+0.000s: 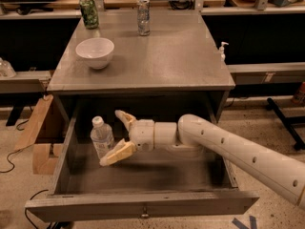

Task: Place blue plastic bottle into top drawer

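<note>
The blue plastic bottle [101,138] is clear with a white cap and a pale label. It stands upright on the floor of the open top drawer [143,205], near its left wall. My gripper [120,138] is inside the drawer just right of the bottle. Its fingers [118,153] are spread open, one behind the bottle and one in front, and they do not hold it. My white arm [238,152] reaches in from the lower right.
On the grey tabletop [176,56] stand a white bowl [95,52], a green can [89,13] and a silver patterned can [143,16]. Cardboard pieces [40,137] lean left of the drawer. A small metal knob [143,215] sits on the drawer front.
</note>
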